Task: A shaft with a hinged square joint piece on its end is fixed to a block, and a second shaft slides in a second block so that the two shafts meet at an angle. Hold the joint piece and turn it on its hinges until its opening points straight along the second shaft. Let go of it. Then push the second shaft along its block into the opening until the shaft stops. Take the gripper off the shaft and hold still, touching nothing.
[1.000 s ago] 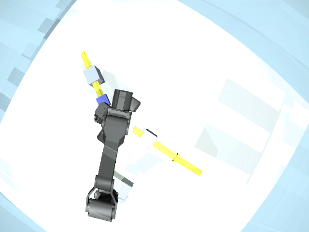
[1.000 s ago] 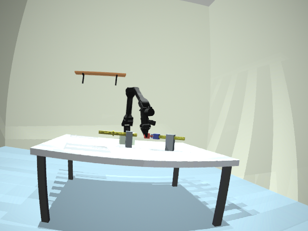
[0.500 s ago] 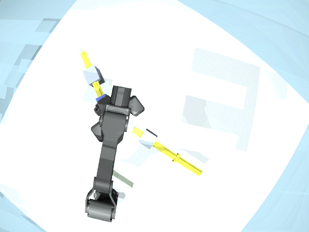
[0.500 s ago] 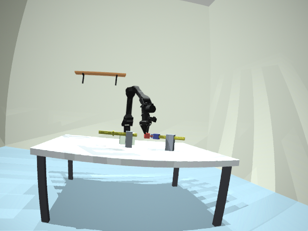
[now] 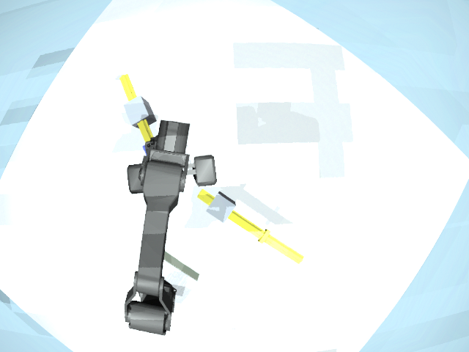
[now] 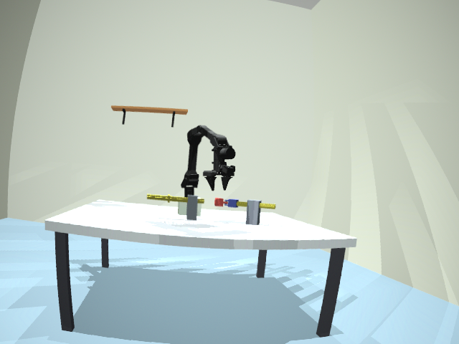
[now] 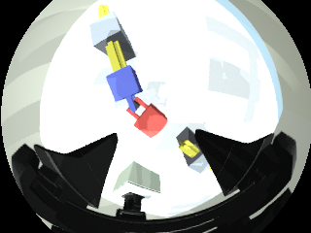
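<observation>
Exterior view, jaws (image 5: 172,174) (image 6: 217,189) wide open, empty, above red joint piece (image 6: 219,202) (image 7: 151,119).

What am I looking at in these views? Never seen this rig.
One black six-joint arm on a white table, seen from above, from across the room, and from a camera by its fingers. Its two-fingered gripper is open above the parts, holding nothing. Two upright grey blocks each carry a yellow ribbed shaft. The shaft in one block ends in a blue square piece with a red square joint piece hinged on. The longer, collared shaft passes through the other block, its end short of the red piece.
</observation>
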You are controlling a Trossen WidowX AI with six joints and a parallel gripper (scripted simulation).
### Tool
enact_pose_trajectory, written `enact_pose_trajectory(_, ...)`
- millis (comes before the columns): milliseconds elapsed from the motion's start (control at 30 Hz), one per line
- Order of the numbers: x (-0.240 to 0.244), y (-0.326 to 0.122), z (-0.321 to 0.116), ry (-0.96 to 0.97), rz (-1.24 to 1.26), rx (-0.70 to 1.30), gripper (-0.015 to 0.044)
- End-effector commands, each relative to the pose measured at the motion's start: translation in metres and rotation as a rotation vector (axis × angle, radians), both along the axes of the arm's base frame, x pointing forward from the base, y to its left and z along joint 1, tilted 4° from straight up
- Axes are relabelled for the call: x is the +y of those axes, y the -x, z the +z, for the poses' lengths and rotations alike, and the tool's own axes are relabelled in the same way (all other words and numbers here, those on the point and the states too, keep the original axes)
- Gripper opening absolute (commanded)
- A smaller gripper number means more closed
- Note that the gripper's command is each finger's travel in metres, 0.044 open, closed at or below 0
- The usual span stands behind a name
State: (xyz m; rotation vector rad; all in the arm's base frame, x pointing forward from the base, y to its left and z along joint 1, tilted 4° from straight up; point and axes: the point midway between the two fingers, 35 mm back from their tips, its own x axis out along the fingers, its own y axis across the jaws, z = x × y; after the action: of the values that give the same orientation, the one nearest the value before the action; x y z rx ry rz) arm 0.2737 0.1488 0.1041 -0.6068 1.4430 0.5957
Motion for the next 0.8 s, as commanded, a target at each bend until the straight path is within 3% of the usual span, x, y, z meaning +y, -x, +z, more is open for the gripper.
enact_pose_trajectory(0,0.001,0.000,0.012,0.007,-0.124,-0.006,0.0440)
enact_pose_trajectory(567,0.002,0.010,0.064,0.029,-0.696,-0.027,0.0440)
enact_pose_trajectory(767,0.001,0.011,0.066,0.030,-0.718,-0.028,0.0440)
